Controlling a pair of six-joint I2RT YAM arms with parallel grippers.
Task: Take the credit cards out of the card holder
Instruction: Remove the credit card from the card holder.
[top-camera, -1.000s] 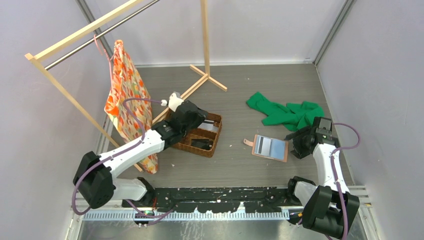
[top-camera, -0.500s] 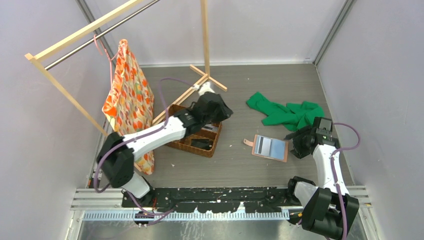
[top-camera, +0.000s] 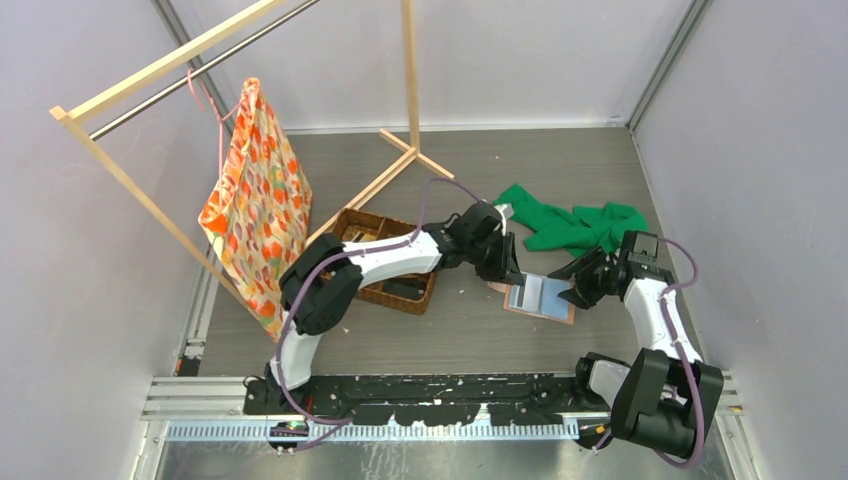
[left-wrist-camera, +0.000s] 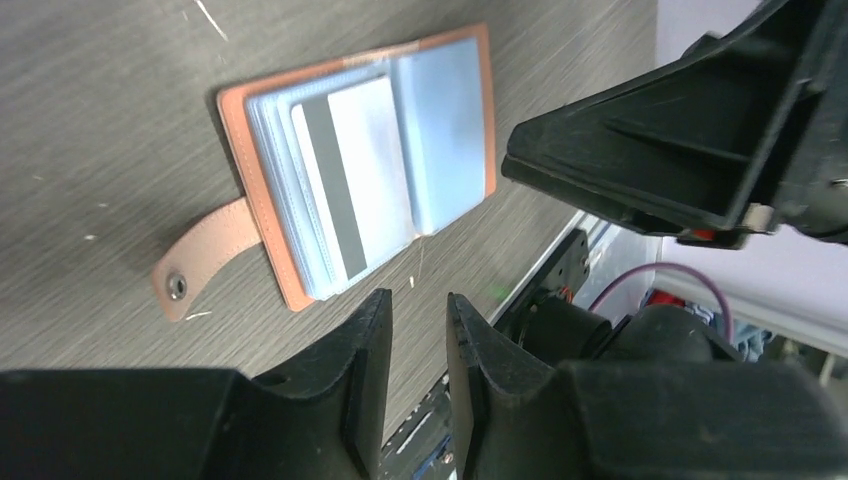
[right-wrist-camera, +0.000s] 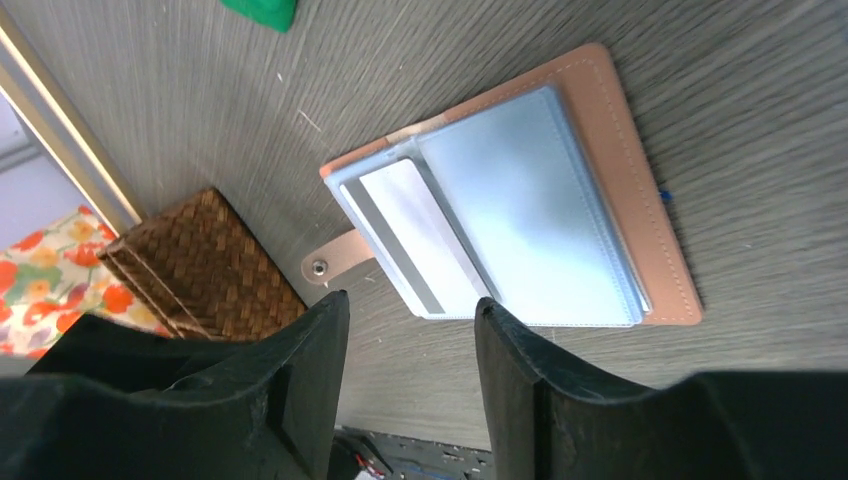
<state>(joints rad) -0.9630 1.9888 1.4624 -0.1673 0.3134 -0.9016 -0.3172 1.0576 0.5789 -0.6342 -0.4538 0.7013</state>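
The card holder (top-camera: 540, 297) lies open and flat on the table, salmon-pink with clear sleeves and a strap tab (left-wrist-camera: 205, 258). A white card with a dark stripe (left-wrist-camera: 350, 180) sits in one sleeve; it shows in the right wrist view too, as does the holder (right-wrist-camera: 600, 130), the card (right-wrist-camera: 415, 235) lying nearer the strap. My left gripper (top-camera: 511, 279) hovers at the holder's left edge; its jaws (left-wrist-camera: 418, 300) stand narrowly apart with nothing between. My right gripper (top-camera: 572, 292) is over the holder's right edge, open and empty (right-wrist-camera: 412, 300). The right gripper's black body also shows in the left wrist view (left-wrist-camera: 680, 150).
A brown woven basket (top-camera: 390, 270) stands left of the holder. A green cloth (top-camera: 570, 225) lies behind it. A wooden clothes rack (top-camera: 415, 155) with a hanging orange patterned bag (top-camera: 255, 205) fills the left side. The black rail (top-camera: 450, 385) runs along the near edge.
My left arm has swung right from the basket to the card holder. My right gripper has moved left over the holder's edge, and its jaws have narrowed a little.
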